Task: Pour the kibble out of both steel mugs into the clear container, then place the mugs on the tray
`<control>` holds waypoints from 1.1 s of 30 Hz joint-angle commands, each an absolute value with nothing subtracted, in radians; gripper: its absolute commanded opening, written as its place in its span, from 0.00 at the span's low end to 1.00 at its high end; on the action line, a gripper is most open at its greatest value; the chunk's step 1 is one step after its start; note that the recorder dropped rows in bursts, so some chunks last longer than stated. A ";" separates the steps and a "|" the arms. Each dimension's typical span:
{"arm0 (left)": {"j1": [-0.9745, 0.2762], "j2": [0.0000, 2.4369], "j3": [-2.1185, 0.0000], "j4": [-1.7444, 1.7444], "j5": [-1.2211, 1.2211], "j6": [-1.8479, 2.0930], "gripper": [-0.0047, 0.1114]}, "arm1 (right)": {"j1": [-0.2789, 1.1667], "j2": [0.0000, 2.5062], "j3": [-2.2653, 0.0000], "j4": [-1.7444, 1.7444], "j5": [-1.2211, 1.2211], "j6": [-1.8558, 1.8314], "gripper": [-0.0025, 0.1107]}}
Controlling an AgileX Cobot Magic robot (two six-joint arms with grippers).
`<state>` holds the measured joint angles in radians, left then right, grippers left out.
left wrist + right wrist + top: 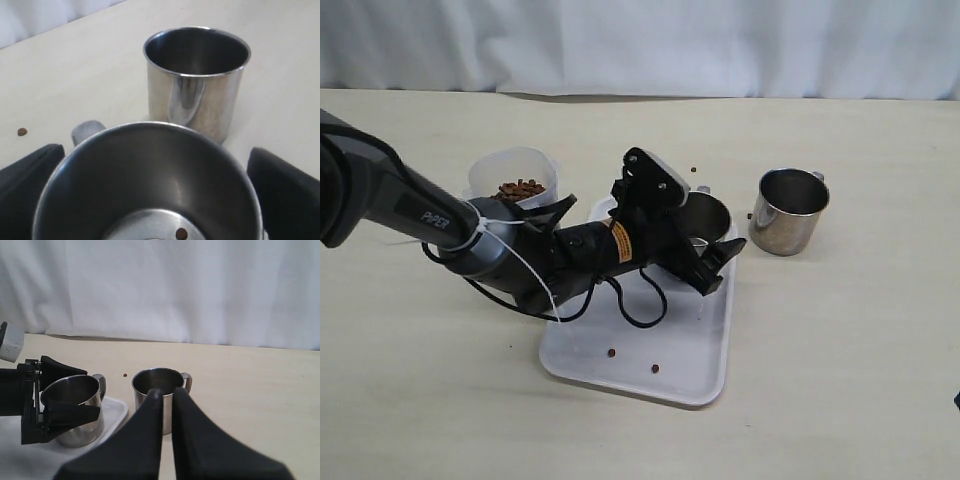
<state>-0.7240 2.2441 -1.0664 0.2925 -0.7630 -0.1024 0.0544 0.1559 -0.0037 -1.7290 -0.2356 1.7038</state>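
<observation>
Left gripper (155, 160): jaws spread wide, one black finger (27, 185) on each side of a steel mug. I cannot tell whether the pads touch its wall, and it is not clamped.
Left arm (410, 205): reaches in low from the left, across the near side of the clear container and over the tray.
Mug at the gripper (712, 214): upright on the far right part of the tray, between the open fingers. Its loop handle points away from the gripper, and a single pellet (181, 233) lies on its bottom.
Second steel mug (790, 210): upright on the bare table, near the tray's far right corner but apart from it. It is apart from the first mug and looks empty inside.
Right gripper (167, 391): fingers pressed together with only a thin slit between them and nothing held. It is off the tray and aimed toward the second mug.
Clear container (515, 172): upright on the table left of the tray, partly hidden by the arm.
Kibble (522, 188): a brown heap shows inside the container. Two loose pellets (612, 352) lie on the tray's near part, and a stray one (694, 169) lies on the table beyond the tray.
Tray (670, 330): white, flat on the beige table (840, 380), holding one mug.
</observation>
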 commanded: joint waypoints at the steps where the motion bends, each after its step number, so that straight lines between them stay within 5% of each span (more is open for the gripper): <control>1: -0.724 2.190 -1.072 0.307 -0.726 -0.104 0.70 | 0.050 0.153 0.000 -1.736 -0.235 1.716 0.07; 21: -0.764 1.870 -1.072 0.383 -0.341 -0.224 0.70 | 0.050 0.153 0.000 -1.736 -0.235 1.716 0.07; 33: -0.748 1.662 -1.022 0.380 -0.176 -0.240 0.30 | 0.050 0.153 0.000 -1.736 -0.235 1.716 0.07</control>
